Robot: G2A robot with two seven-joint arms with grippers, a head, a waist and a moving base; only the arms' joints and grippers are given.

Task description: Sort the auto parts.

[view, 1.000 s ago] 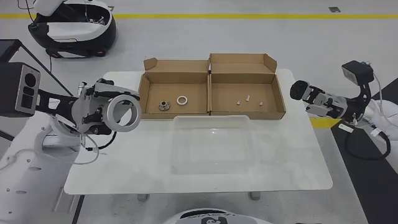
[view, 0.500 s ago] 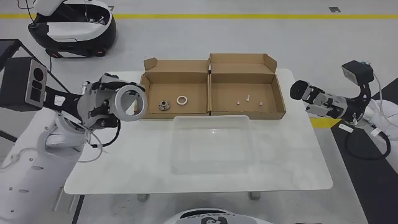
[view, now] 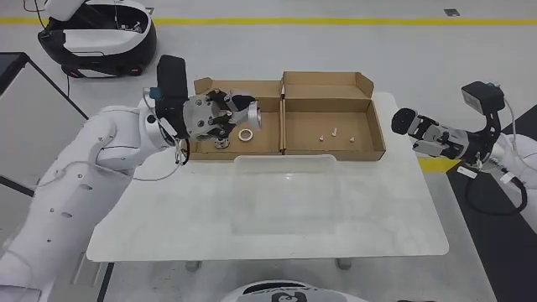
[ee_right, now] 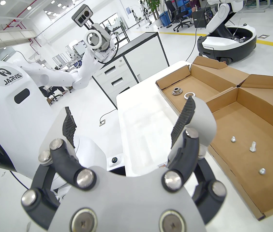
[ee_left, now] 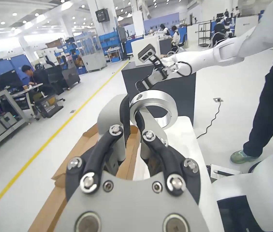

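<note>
Left claw point(view: 237, 117), clamped thinly on the ring point(view: 250, 116) wall above the centre-left box point(view: 267, 134), risks slippage; right claw point(view: 401, 123) gapes empty.

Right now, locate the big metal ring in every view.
Top view: metal ring in the left gripper, over the left cardboard box.
Left wrist view: ring clamped close ahead.
Right wrist view: ring far off, beyond the cabinet.
Shared landmark: that box.

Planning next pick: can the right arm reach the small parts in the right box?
Probably yes: right gripper open and empty, small parts uncovered in the right box, left gripper holding its ring over the left box.
</note>
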